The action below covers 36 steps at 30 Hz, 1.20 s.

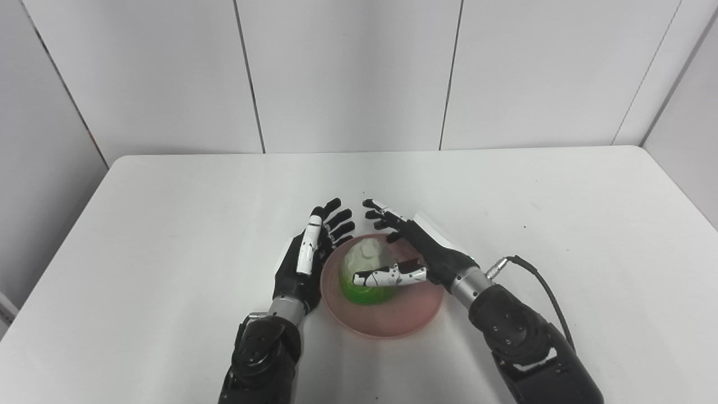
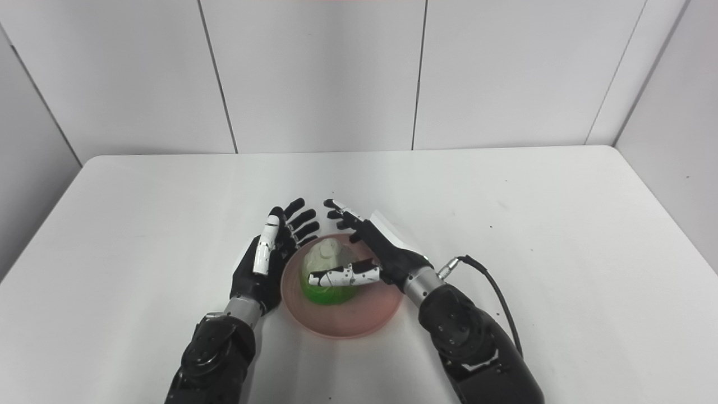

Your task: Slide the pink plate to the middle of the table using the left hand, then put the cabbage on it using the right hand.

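Observation:
The pink plate [image 1: 401,317] lies on the white table near its front middle. On the plate's left half sits the cabbage [image 1: 362,275], pale at its far end and bright green at its near end. My left hand [image 1: 308,255] stands open just left of the plate's rim, fingers spread and pointing away from me. Over the plate's right side is my right hand [image 1: 412,247], open, its fingers stretched past the cabbage's far end and its white thumb lying across the green part. Whether the thumb touches the cabbage is unclear.
The white table [image 1: 533,213] ends at grey wall panels behind. A black cable [image 1: 547,286] loops from the right wrist. Bare tabletop stretches to the left, right and back of the plate.

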Tool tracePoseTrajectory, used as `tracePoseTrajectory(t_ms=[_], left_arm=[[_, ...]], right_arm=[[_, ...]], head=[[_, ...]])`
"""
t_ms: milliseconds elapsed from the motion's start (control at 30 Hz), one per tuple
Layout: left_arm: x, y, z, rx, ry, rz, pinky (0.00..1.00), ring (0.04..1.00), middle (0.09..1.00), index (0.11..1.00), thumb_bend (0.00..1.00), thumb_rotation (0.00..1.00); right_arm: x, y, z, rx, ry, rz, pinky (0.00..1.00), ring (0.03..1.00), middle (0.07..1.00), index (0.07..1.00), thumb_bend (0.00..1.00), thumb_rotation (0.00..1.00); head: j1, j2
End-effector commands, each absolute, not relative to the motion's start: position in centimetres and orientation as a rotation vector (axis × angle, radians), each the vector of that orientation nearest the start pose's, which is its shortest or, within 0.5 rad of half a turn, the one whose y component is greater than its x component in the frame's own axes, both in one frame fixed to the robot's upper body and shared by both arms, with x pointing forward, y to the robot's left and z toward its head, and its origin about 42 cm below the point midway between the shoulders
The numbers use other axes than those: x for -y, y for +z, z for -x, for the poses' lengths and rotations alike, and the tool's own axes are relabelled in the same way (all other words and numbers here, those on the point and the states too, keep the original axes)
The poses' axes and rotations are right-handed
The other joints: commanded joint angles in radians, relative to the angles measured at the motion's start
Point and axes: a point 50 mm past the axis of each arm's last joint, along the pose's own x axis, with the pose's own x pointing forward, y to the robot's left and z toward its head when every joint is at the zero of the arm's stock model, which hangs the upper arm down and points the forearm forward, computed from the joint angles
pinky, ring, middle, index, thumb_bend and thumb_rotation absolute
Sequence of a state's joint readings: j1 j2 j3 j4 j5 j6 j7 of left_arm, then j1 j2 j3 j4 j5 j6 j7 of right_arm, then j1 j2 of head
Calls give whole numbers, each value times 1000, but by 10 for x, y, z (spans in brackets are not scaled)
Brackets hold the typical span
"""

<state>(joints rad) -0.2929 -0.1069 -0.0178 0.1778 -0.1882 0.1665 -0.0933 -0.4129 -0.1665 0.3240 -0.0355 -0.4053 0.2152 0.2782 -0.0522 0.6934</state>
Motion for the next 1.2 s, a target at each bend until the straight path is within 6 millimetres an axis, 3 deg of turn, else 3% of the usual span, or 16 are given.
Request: tracePoseTrajectory(t_ms=[0, 200, 300, 500, 600, 700, 733, 833, 1067, 1167], left_arm=[[-134, 136, -373, -46, -245, 255, 839, 855, 861, 872, 444, 1000], [-135, 136, -372, -49, -243, 242, 855, 852, 856, 862, 451, 1000], [-136, 136, -372, -47, -242, 245, 861, 856, 859, 862, 452, 1000], [-138, 139, -370, -28, -241, 262, 851, 867, 865, 865, 433, 1000], [-142, 141, -369, -19, -232, 273, 857, 863, 866, 863, 429, 1000], [-146, 143, -367, -13, -222, 270, 893, 855, 863, 860, 445, 1000], [-147, 144, -367, -9, -221, 266, 903, 855, 863, 860, 448, 1000], [-152, 147, -365, 10, -219, 247, 931, 863, 868, 865, 453, 1000], [-163, 148, -355, 54, -179, 185, 954, 886, 881, 882, 468, 1000], [-168, 146, -349, 67, -159, 166, 963, 911, 899, 901, 477, 1000]], right_arm=[[134, 231, -383, 279, 490, 652, 802, 889, 931, 967, 1000, 459], [138, 239, -381, 306, 469, 648, 707, 897, 966, 1000, 1000, 499], [141, 244, -380, 332, 450, 650, 809, 911, 965, 1000, 1000, 507], [152, 252, -375, 407, 363, 606, 842, 917, 958, 1000, 1000, 563], [161, 250, -374, 447, 286, 570, 843, 926, 959, 1000, 1000, 686], [171, 246, -371, 453, 209, 578, 868, 929, 960, 998, 987, 952], [174, 245, -370, 447, 195, 573, 871, 929, 960, 995, 970, 981], [182, 238, -367, 430, 171, 487, 919, 962, 982, 999, 887, 997], [198, 211, -358, 325, 87, 262, 987, 1000, 1000, 1000, 907, 1000], [199, 200, -355, 272, 70, 193, 999, 1000, 1000, 1000, 853, 1000]], head=[[0, 1], [-2, -2], [-3, -3], [-1, -7], [-3, -8], [-3, -9], [-4, -9], [-5, -15], [-5, -13], [-11, -13]])
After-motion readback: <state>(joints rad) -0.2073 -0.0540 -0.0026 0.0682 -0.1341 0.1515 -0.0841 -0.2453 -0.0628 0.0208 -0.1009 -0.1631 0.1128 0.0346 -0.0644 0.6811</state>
